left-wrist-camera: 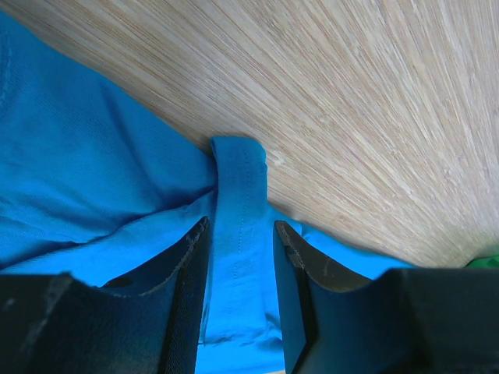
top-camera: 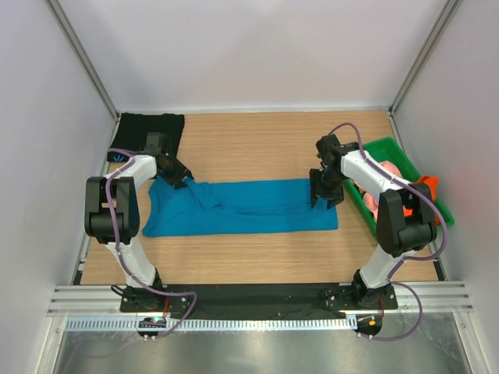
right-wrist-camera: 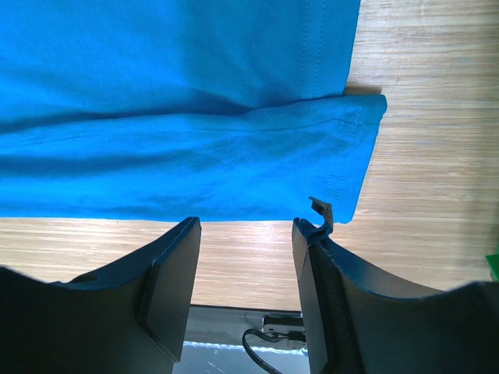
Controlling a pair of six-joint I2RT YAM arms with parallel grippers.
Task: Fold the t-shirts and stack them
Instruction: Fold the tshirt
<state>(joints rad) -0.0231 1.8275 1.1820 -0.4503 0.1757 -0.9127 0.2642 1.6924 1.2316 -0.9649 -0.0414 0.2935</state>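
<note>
A teal-blue t-shirt [top-camera: 249, 210] lies as a long folded band across the middle of the table. My left gripper [top-camera: 181, 178] is at its back left corner, where the cloth bunches and rises toward the fingers. In the left wrist view a stitched strip of the teal-blue t-shirt [left-wrist-camera: 238, 202] fills the gap of my left gripper [left-wrist-camera: 240, 234], which is closing on it. My right gripper [top-camera: 323, 196] hovers at the shirt's right end. There my right gripper [right-wrist-camera: 245, 234] stands open over the teal-blue t-shirt [right-wrist-camera: 171, 117]. A black t-shirt [top-camera: 148, 128] lies at the back left.
A green tray [top-camera: 390, 144] stands by the right wall, close behind my right arm, with pink cloth [top-camera: 383, 173] and orange cloth [top-camera: 425, 187] in it. White walls enclose the table on three sides. A black strip and metal rail run along the near edge.
</note>
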